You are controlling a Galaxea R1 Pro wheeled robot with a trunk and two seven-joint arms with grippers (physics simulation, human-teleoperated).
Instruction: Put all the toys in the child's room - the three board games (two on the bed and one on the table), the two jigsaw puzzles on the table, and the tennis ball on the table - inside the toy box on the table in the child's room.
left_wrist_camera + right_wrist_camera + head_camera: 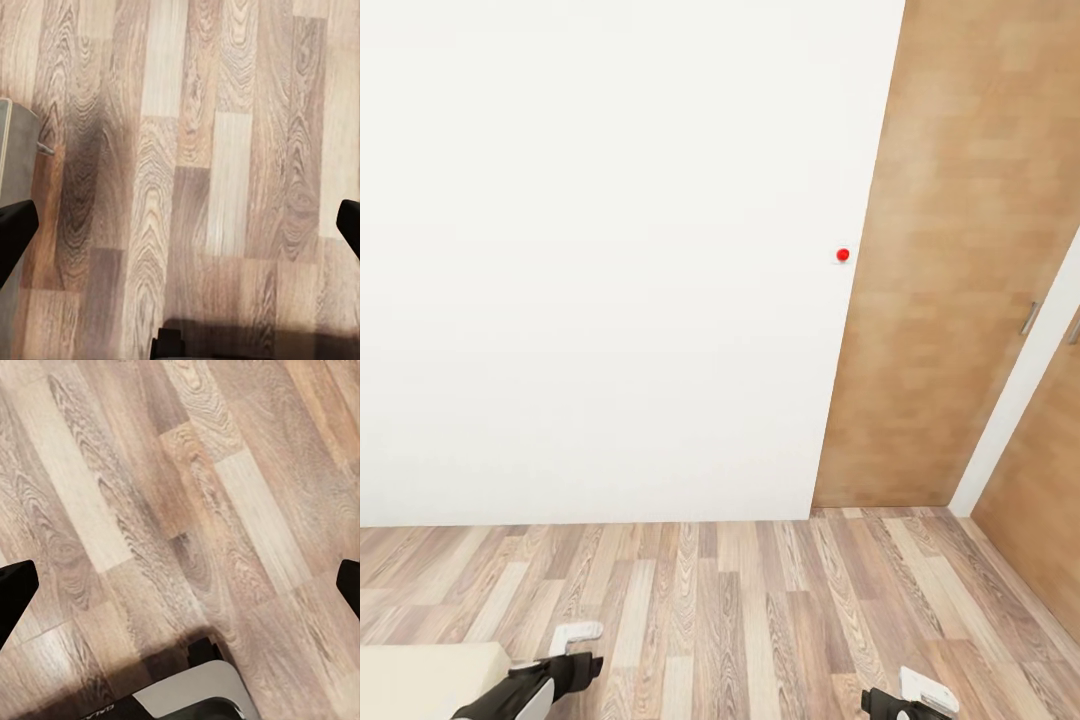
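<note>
The toys, the table and the toy box are out of view. A cream-beige corner of the bed (415,678) pokes in at the lower left of the head view. Beside that corner my left gripper (576,650) hangs low over the wood-plank floor (740,610). My right gripper (920,696) hangs at the lower right. In the left wrist view the left gripper (180,232) is open, with its dark fingertips (13,232) far apart over bare planks. The right gripper (180,589) is open too, over bare planks.
A white wall (600,260) stands straight ahead with a small red round button (843,255) on it. Wooden door panels (950,260) rise at the right. A pale grey edge (13,157) shows in the left wrist view. My base (199,694) shows in the right wrist view.
</note>
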